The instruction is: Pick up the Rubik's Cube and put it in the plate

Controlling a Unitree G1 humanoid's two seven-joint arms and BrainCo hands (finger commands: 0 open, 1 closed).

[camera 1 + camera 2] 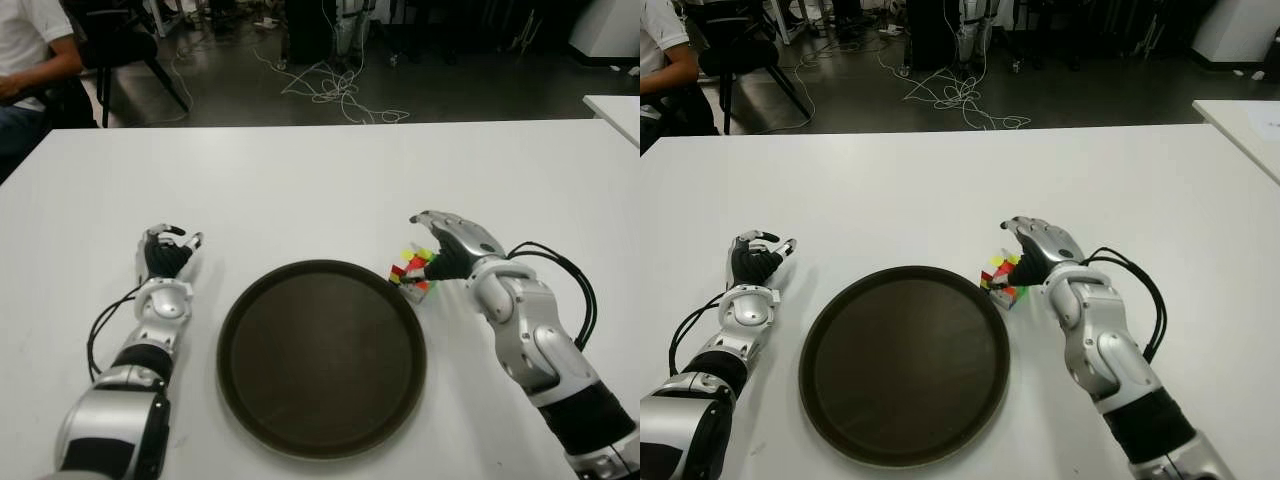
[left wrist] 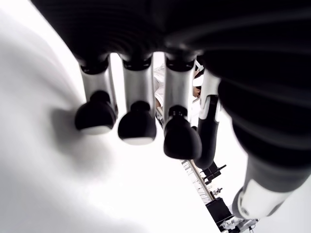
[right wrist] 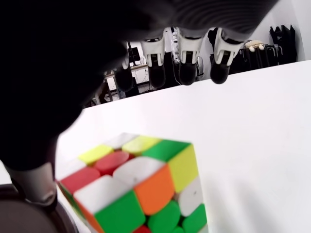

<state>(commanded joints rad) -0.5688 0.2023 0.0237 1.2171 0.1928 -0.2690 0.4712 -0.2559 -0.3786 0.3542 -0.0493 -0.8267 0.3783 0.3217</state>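
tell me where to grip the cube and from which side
Grip the cube across two opposite flat faces, coming from above and its right. The plate rim crowds its left side, and the right robot hand hovers open over it.

A white bench (image 1: 300, 180) carries everything. On it, a dark round plate (image 1: 322, 357) lies between the two robot hands. A Rubik's Cube (image 1: 413, 270) sits just beside the right robot hand (image 1: 447, 250), at the plate's rim.

A robotics lab: tangled white cables (image 1: 335, 88) strewn across a dark floor (image 1: 230, 95) beyond the white worktable (image 1: 320, 180).
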